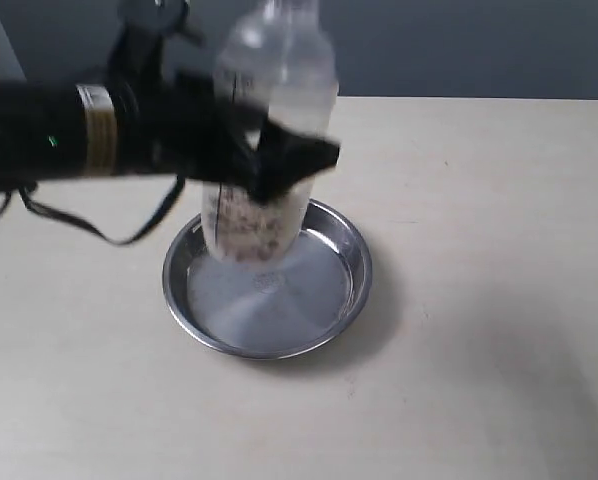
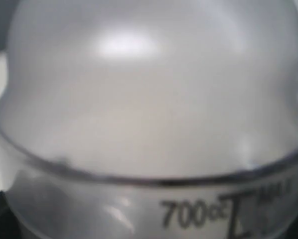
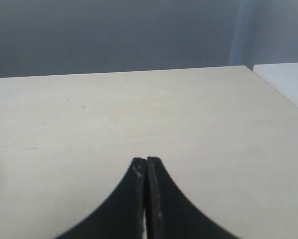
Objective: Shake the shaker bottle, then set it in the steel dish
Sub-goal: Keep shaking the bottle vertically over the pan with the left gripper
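Backdrop: a grey-blue wall (image 1: 459, 45) runs along the far side, behind a pale wood-tone table (image 1: 499, 300).
Left arm: I see the black left arm (image 1: 39, 135) reaching in from the left, with a loose black cable (image 1: 109, 235) sagging beneath it toward the table.
Left gripper: the left gripper (image 1: 269, 165) pinches the shaker bottle (image 1: 279, 90) around its middle, with dark fingers across the frosted wall.
Bottle pose: roughly upright in that grip with its domed top uppermost. It is smeared by blur on my feed.
Contents: brown granules (image 1: 244, 225) sit in the bottle's lower part.
Bottle place: it is over the far-left part of the steel dish (image 1: 269, 353). I cannot tell whether its base touches the pan.
Steel dish: it rests on the table near the middle, shiny, with its flat base showing on the near side.
Left wrist feed: the bottle's dome (image 2: 149, 99) fills the picture. Black print reading 700cc (image 2: 194, 214) sits just below the seam.
Right gripper: the right gripper (image 3: 147, 164) has its two black fingers pressed together with nothing between them. It is held above the table, facing the wall.
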`<state>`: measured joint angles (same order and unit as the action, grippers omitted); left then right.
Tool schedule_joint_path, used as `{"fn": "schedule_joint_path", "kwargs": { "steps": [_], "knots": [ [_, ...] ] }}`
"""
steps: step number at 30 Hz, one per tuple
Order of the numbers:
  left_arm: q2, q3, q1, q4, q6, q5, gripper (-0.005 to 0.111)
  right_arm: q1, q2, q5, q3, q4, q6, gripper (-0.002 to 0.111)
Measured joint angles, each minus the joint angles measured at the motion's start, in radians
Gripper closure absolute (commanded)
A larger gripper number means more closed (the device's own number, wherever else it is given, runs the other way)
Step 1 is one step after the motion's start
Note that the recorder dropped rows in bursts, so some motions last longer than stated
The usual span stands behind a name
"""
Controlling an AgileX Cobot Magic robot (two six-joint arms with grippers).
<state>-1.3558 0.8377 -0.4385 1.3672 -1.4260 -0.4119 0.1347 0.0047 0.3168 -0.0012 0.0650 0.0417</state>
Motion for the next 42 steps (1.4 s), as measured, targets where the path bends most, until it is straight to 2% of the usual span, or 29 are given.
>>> {"fn": "schedule_joint_path", "kwargs": {
  "steps": [3,8,11,12,15,16,19,21,23,24,26,27,28,29,30,31,33,34,36,38,39,40,42],
  "knots": [
    [0.081,0.066,-0.023,-0.033,0.043,0.062,0.106,0.0,0.0,0.0,0.0,0.0,0.0,0.109],
    [-0.047,-0.051,-0.04,-0.021,0.052,0.176,0.106,0.0,0.0,0.002,0.0,0.0,0.0,0.109],
    [0.074,0.069,-0.04,-0.036,0.09,0.172,0.106,0.0,0.0,0.0,0.0,0.0,0.0,0.109],
    [0.086,0.07,-0.04,-0.049,0.086,0.161,0.106,0.0,0.0,0.0,0.0,0.0,0.0,0.109],
    [-0.074,-0.063,-0.041,-0.038,0.033,0.12,0.106,0.0,0.0,0.002,0.0,0.0,0.0,0.109],
    [-0.078,-0.065,-0.041,-0.027,0.031,0.12,0.106,0.0,0.0,0.002,0.0,0.0,0.0,0.109],
    [0.055,0.064,-0.041,-0.045,0.085,0.145,0.106,0.0,0.0,0.001,0.0,0.0,0.0,0.109],
    [0.082,0.076,-0.041,-0.06,0.091,0.143,0.106,0.0,0.0,0.001,0.0,0.0,0.0,0.109],
    [0.054,0.036,-0.041,-0.027,0.089,0.132,0.106,0.0,0.0,0.001,0.0,0.0,0.0,0.109],
    [0.03,0.017,-0.046,0.002,0.089,0.226,0.106,0.0,0.0,0.001,0.0,0.0,0.0,0.109],
    [-0.01,0.012,-0.028,0.011,0.04,0.525,0.106,0.0,0.0,0.001,0.0,0.0,0.0,0.109],
    [-0.027,0.009,0.004,-0.018,0.008,0.6,0.106,0.0,0.0,0.001,0.0,0.0,0.0,0.109],
    [-0.034,0.001,0.022,-0.044,-0.003,0.616,0.106,0.0,0.0,0.001,0.0,0.0,0.0,0.109],
    [-0.039,-0.018,0.043,-0.072,-0.006,0.565,0.106,0.0,0.0,0.001,0.0,0.0,0.0,0.109],
    [-0.044,-0.037,0.048,-0.082,-0.002,0.438,0.106,0.0,0.0,0.001,0.0,0.0,0.0,0.109],
    [-0.054,-0.045,0.036,-0.083,0.006,0.277,0.106,0.0,0.0,0.001,0.0,0.0,0.0,0.109],
    [-0.062,-0.047,-0.026,-0.069,0.031,0.096,0.106,0.0,0.0,0.001,0.0,0.0,0.0,0.109],
    [-0.062,-0.047,-0.051,-0.07,0.038,0.099,0.106,0.0,0.0,0.001,0.0,0.0,0.0,0.109],
    [-0.067,-0.036,-0.068,-0.133,0.036,0.29,0.106,0.0,0.0,0.001,0.0,0.0,0.0,0.109],
    [-0.086,-0.03,-0.034,-0.253,0.038,0.475,0.106,0.0,0.0,0.001,0.0,0.0,0.0,0.109],
    [-0.093,-0.041,-0.019,-0.342,0.091,0.51,0.106,0.0,0.0,0.001,0.0,0.0,0.0,0.109],
    [-0.093,-0.057,-0.022,-0.379,0.15,0.488,0.106,0.0,0.0,0.001,0.0,0.0,0.0,0.109],
    [-0.082,-0.09,-0.078,-0.39,0.306,0.338,0.106,0.0,0.0,0.001,0.0,0.0,0.0,0.109]
  ]
}}
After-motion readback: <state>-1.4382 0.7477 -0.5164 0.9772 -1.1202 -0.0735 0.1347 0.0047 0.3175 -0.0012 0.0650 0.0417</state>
